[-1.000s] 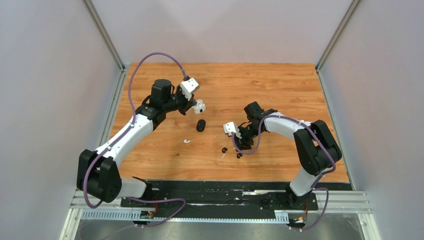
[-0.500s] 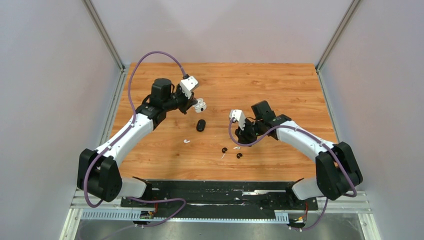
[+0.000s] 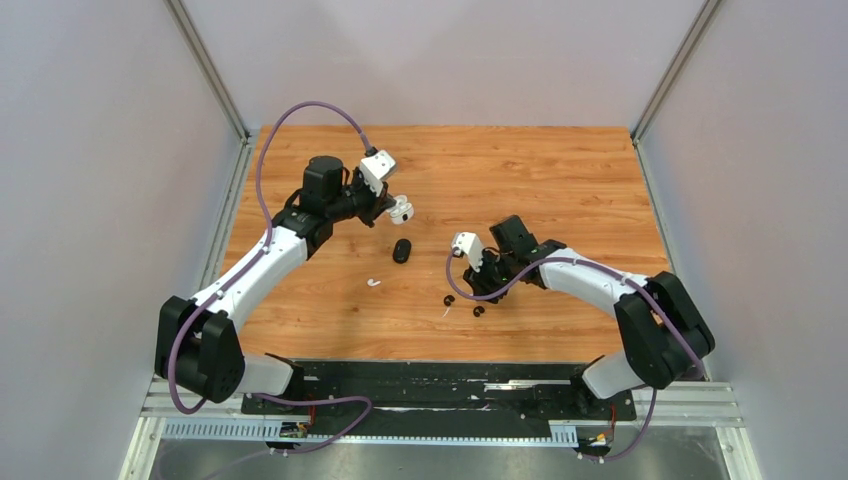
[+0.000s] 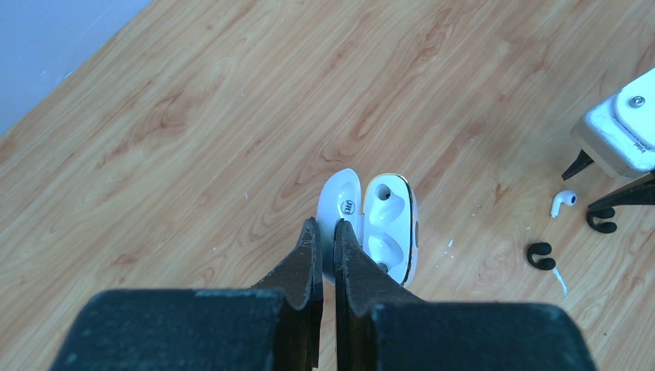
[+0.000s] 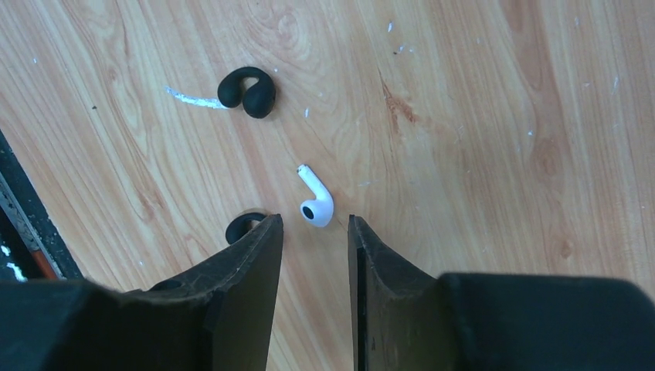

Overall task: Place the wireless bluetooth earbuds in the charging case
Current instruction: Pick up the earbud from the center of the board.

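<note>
Fingers of the right arm (image 5: 255, 263) stand partly open with nothing between them, pointing down at the tabletop (image 5: 479, 116). One white earbud (image 5: 315, 202) lies flat just ahead of their tips, in line with the gap. It sits a little toward the finger that has a black earbud (image 5: 243, 226) just beside its tip (whether those two touch I cannot tell). The rounded head of the white earbud is nearest to the fingers and its stem slants away from them. Its long axis therefore runs more along the gap than across it, so I judge that a short advance and descent is needed before closing. The right arm is clearly the nearer one.

The left fingers (image 4: 309, 263) are pressed shut on the open white charging case (image 4: 390, 228), at its lid, and both sockets are empty. A black charging case (image 3: 402, 250) lies between the arms, seemingly closed. The other white earbud (image 3: 374, 282) lies near it, on the side toward the arm bases.
</note>
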